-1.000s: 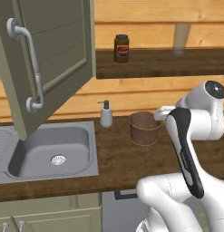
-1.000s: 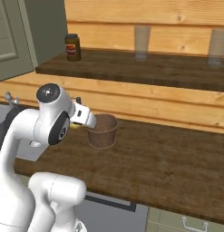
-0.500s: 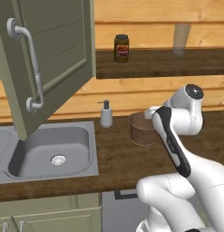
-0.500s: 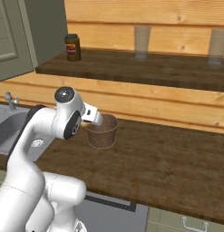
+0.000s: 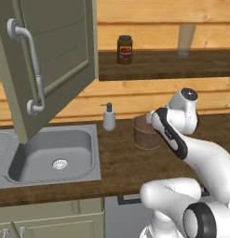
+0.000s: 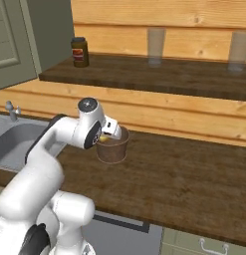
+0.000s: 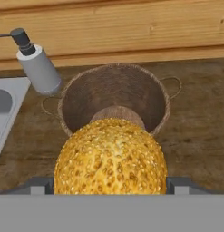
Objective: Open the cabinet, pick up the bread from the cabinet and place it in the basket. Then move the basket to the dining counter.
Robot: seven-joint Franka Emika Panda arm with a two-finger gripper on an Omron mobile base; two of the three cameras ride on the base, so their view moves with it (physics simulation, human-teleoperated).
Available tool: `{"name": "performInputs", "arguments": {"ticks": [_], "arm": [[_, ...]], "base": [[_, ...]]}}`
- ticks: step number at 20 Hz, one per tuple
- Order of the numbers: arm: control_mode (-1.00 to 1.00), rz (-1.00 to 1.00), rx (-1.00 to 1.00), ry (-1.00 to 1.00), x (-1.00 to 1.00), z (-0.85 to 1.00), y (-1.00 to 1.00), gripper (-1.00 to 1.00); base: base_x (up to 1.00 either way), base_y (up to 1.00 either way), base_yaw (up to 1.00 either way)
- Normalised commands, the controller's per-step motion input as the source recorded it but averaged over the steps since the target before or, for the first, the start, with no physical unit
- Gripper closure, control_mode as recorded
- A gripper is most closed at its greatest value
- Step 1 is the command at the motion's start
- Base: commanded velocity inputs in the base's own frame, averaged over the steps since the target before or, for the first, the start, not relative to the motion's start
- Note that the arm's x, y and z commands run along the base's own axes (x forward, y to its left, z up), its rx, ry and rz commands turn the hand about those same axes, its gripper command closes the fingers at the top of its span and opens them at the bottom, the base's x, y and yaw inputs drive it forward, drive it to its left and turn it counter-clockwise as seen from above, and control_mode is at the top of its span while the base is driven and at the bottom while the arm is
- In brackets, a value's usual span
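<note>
My gripper [image 7: 111, 182] is shut on the bread [image 7: 111, 170], a round golden-orange seeded bun that hides the fingertips. Just beyond and below it stands the brown woven basket [image 7: 114, 97], upright, with nothing inside. From the right base view the gripper [image 6: 105, 137] hovers at the basket's [image 6: 114, 151] left rim, with a sliver of bread [image 6: 102, 140] showing. In the left base view my forearm covers part of the basket [image 5: 144, 135]. The olive-grey cabinet door [image 5: 51, 60] hangs open with its curved handle [image 5: 36, 69] facing me. The dining counter is out of view.
A grey soap dispenser [image 5: 109, 117] stands left of the basket, beside the grey sink [image 5: 56, 153]. A dark jar [image 5: 125, 49] sits on the wooden shelf above, and two glasses [image 6: 155, 44] stand farther right. The wood counter [image 6: 194, 174] stretches right of the basket.
The arm has swung the hand round and down toward the basket, bringing the held bread from beside it to just over its rim. Basket, door and base have stayed put.
</note>
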Motion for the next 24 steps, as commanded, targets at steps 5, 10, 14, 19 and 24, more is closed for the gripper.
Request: {"name": "performInputs", "arguments": {"ticks": [5,10,14,19,24], "arm": [[-1.00,0.00,0.00,0.05,0.67,-0.25,-0.10,1.00],[-1.00,0.00,0.00,0.02,0.58,-0.29,-0.02,1.00],[-1.00,0.00,0.00,0.02,0.49,-0.28,-0.04,1.00],[-1.00,0.00,0.00,0.00,0.39,-0.28,0.00,1.00],[-1.00,0.00,0.00,0.00,0.29,-0.33,0.00,-1.00]], "base": [[0.00,0.00,0.00],[0.00,0.00,0.00],[0.00,0.00,0.00],[0.00,0.00,0.00],[0.00,0.00,0.00]]}}
